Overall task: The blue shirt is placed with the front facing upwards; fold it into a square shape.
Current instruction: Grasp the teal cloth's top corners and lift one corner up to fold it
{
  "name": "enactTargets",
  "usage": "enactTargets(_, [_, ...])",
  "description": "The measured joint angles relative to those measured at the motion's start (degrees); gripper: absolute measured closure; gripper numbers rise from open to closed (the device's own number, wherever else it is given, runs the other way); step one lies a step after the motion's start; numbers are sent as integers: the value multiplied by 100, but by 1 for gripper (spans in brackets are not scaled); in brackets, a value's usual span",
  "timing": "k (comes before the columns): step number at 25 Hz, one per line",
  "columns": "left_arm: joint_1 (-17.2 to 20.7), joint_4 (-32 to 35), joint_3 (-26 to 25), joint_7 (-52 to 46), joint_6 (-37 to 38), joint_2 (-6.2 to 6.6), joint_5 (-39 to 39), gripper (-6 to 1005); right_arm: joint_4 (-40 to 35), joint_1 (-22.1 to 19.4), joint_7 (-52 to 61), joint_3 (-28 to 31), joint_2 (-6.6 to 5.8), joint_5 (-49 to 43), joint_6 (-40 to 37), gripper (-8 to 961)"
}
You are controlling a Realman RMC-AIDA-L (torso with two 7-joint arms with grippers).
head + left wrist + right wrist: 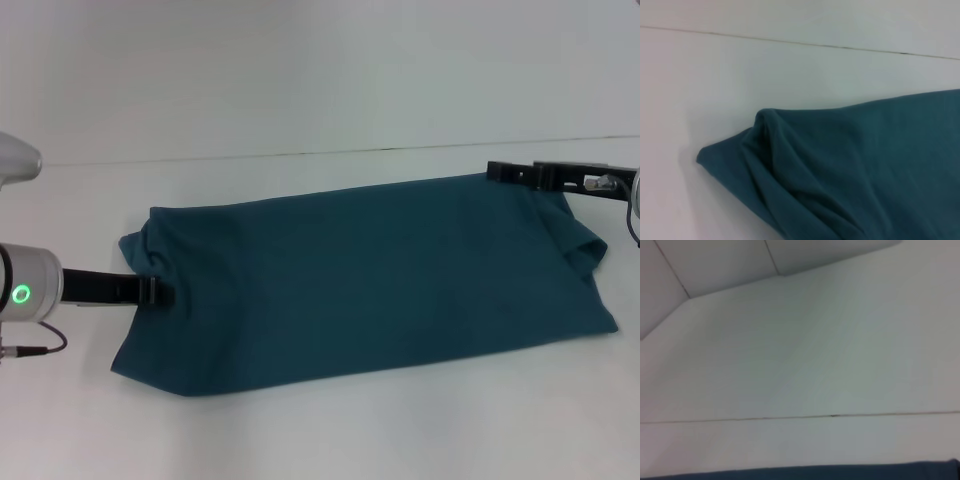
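Observation:
The blue shirt (360, 280) lies on the white table as a long band running left to right, plain teal side up. Its left end is bunched into folds (770, 150), and its right end has a flap turned over (580, 250). My left gripper (162, 292) reaches in from the left and rests on the shirt's left edge. My right gripper (497, 171) sits at the shirt's far right corner, against its far edge. In the right wrist view only a thin strip of the shirt (840, 472) shows.
The white table (320, 430) extends all around the shirt, with a seam line (300, 153) where it meets the white wall behind. A thin cable (40, 348) hangs by the left arm.

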Motion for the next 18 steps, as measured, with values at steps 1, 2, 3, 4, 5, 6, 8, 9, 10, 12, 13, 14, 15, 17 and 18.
enactTargets(1, [2,22,1,0,37,0,-22,965,15,-26,-139,-6,4,128,-1,129])
enactTargets(2, [7,60,1,2,77,0,-43,965,57,-70,-364,-17,12,340,9,129])
enactTargets(3, [11,117,1,4,120,1,-67,966,100,-105,-558,-28,20,527,12,130])
enactTargets(4, [14,157,0,4,146,1,-79,966,204,-153,-924,-29,23,837,27,130])
enactTargets(5, [17,225,1,1,188,1,-82,966,311,-194,-1234,-29,26,1096,31,130])
enactTargets(6, [16,264,0,-3,213,2,-84,966,425,-234,-1604,-27,27,1379,30,130])
enactTargets(8, [17,347,-2,-21,287,2,-118,966,780,-348,-2562,-11,32,2186,11,131])
enactTargets(9, [12,372,0,-24,322,2,-145,966,959,-392,-2974,-9,34,2549,3,131])
enactTargets(10, [6,386,-1,-24,345,2,-174,965,1158,-429,-3357,-10,35,2920,-7,131])
enactTargets(12, [-9,414,0,-24,378,2,-210,965,1569,-481,-4100,-16,37,3574,-63,132])
enactTargets(13, [-17,429,-1,-24,390,2,-212,965,1743,-491,-4401,-9,37,3809,-107,174])
enactTargets(14, [-24,438,0,-25,397,2,-213,965,1836,-491,-4547,-5,38,3905,-135,216])
enactTargets(15, [-27,441,0,-27,398,2,-214,965,1906,-493,-4671,1,38,3964,-159,259])
enactTargets(17, [-36,446,0,-33,401,2,-218,965,1947,-494,-4744,7,38,3990,-172,343])
enactTargets(18, [-39,448,0,-35,402,2,-218,965,1951,-494,-4756,5,38,3990,-176,424])
